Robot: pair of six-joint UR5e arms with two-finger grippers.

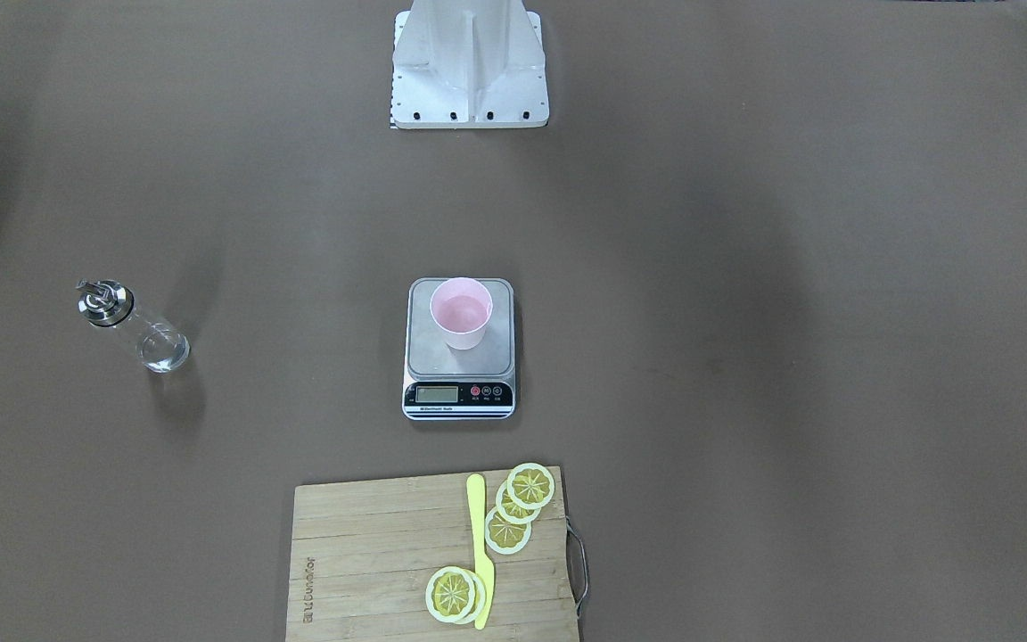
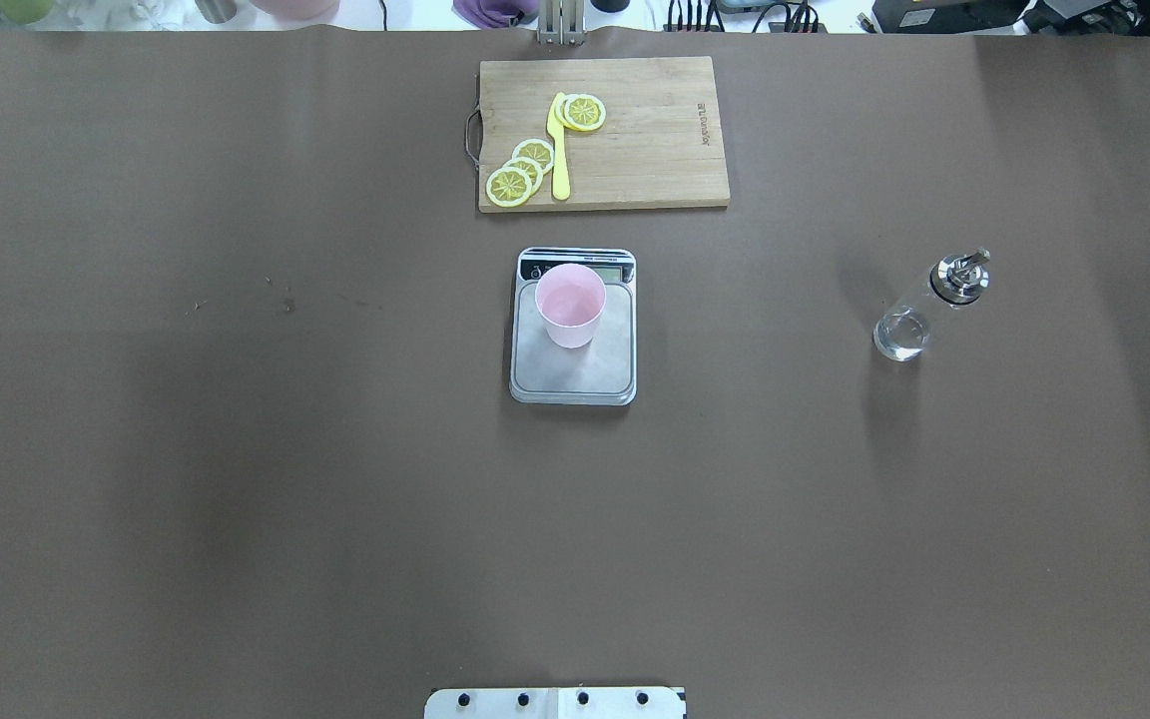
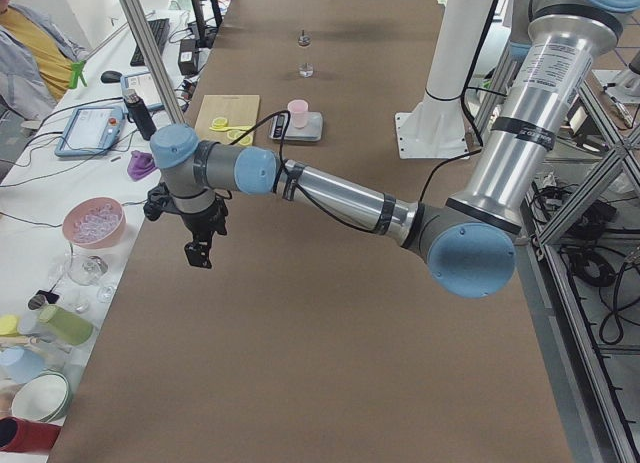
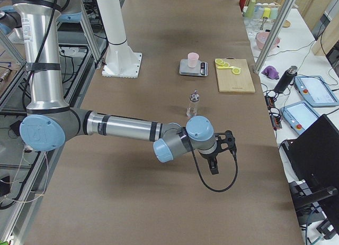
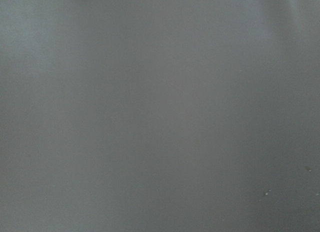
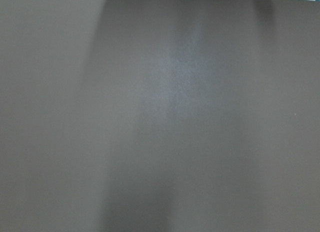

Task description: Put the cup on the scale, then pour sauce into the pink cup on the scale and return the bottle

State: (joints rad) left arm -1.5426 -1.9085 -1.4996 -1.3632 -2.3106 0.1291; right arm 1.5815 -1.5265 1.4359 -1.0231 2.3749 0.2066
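Observation:
The pink cup stands upright on the silver platform of the scale at the table's middle; the cup and the scale also show in the overhead view. The clear glass bottle with a silver spout cap stands upright on the table, well off to my right. My left gripper hangs above bare table far to the left. My right gripper hangs beyond the bottle. Both show only in side views; the right one is open, but I cannot tell whether the left one is open or shut. The wrist views show only brown table.
A wooden cutting board with lemon slices and a yellow knife lies just beyond the scale. The robot's white base stands on the near side of the scale. Cluttered side tables run along the far edge.

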